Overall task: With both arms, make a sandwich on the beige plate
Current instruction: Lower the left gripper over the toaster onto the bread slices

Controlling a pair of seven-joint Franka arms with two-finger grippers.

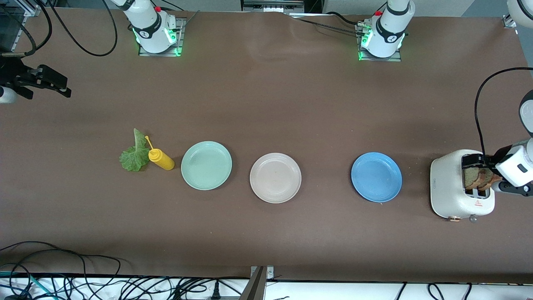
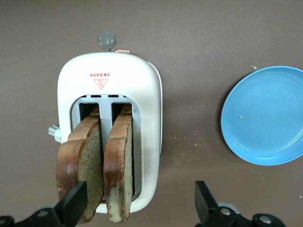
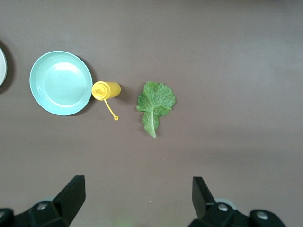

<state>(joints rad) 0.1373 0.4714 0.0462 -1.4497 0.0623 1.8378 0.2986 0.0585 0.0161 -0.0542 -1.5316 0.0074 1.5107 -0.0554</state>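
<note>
The left tool [image 2: 137, 208] hangs open over the toaster [image 1: 452, 187], where two bread slices [image 2: 97, 165] stand in the slots at the left arm's end of the bench [image 1: 266, 104]. The right tool [image 3: 137, 203] hovers open above the lettuce leaf [image 3: 155, 105]. The beige plate [image 1: 275, 178] lies bare mid-bench, the mint-green plate [image 1: 206, 165] at its 9 o'clock and the blue plate [image 1: 376, 176] at its 3 o'clock.

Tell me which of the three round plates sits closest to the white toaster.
The round blue plate; the beige and mint-green ones lie farther toward the right arm's end.
</note>
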